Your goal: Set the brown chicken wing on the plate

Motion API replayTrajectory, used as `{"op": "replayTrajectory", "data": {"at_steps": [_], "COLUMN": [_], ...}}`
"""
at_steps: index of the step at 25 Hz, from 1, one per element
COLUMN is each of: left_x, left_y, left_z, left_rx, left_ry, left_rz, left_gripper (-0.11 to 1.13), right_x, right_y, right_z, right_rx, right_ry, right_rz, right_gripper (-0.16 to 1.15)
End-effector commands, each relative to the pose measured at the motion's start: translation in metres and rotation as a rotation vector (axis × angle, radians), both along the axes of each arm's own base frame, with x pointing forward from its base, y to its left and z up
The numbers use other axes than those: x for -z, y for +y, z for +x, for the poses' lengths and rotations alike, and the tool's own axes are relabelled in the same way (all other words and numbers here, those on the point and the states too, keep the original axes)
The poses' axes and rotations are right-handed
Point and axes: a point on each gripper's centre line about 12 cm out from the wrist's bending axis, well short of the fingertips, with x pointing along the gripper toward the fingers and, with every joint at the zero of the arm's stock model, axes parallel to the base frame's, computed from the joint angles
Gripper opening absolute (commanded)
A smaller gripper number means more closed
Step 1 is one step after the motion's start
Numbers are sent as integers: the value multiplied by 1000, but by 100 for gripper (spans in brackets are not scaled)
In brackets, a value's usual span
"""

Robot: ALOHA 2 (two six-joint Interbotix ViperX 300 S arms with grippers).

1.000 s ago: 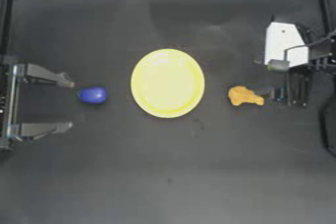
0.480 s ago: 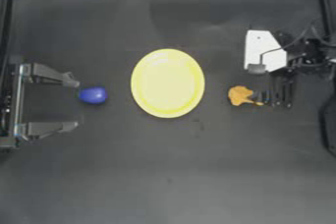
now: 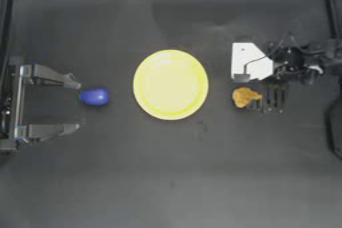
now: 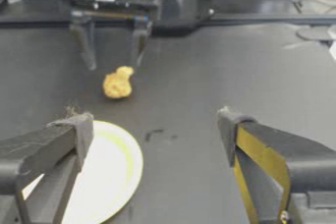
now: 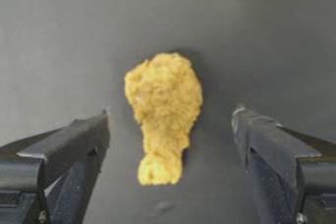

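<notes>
The small lumpy orange-brown toy chicken wing (image 3: pixel 245 96) lies on the dark table (image 3: pixel 167 172) right of centre in the top view, just beside the right rim of the large round bright yellow plate (image 3: pixel 169 84) but apart from it. The plate sits at the middle of the frame with nothing on it.

The right gripper (image 3: pixel 265 97) reaches in from the right edge and sits directly at the wing's right side. In the right wrist view its two dark jaws are spread wide, one on each side of the wing (image 5: pixel 164 122), with bare table between each jaw and the toy; neither touches it. The wing's broad end points away from the camera and its narrow end toward it.

The left gripper (image 3: pixel 75 107) is parked at the left edge of the top view, jaws spread apart and holding nothing. A small oval blue toy eggplant rests on the table near its upper jaw, between the gripper and the plate's left rim. The left wrist view looks across the plate (image 4: pixel 108 169) toward the wing (image 4: pixel 117 83) and the right gripper (image 4: pixel 111 56) beyond it
</notes>
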Motion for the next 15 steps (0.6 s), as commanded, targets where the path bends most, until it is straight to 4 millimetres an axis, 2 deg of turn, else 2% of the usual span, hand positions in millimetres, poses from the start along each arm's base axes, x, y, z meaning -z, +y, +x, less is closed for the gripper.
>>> {"op": "replayTrajectory", "data": {"at_steps": [1, 11, 15], "left_x": [-7, -6, -5], "left_y": [1, 2, 2], "left_z": [4, 4, 4], "left_rx": [-2, -10, -10], "left_ry": [-14, -11, -10], "left_rz": [-2, -4, -4], "left_gripper": [103, 103, 103], "right_x": [-1, 16, 20], "right_y": [-4, -6, -4], "right_z": [8, 17, 21], "right_rx": [2, -6, -26], "right_ry": [-14, 9, 32], "right_rz": [-6, -1, 6], "right_gripper": [101, 101, 97]}}
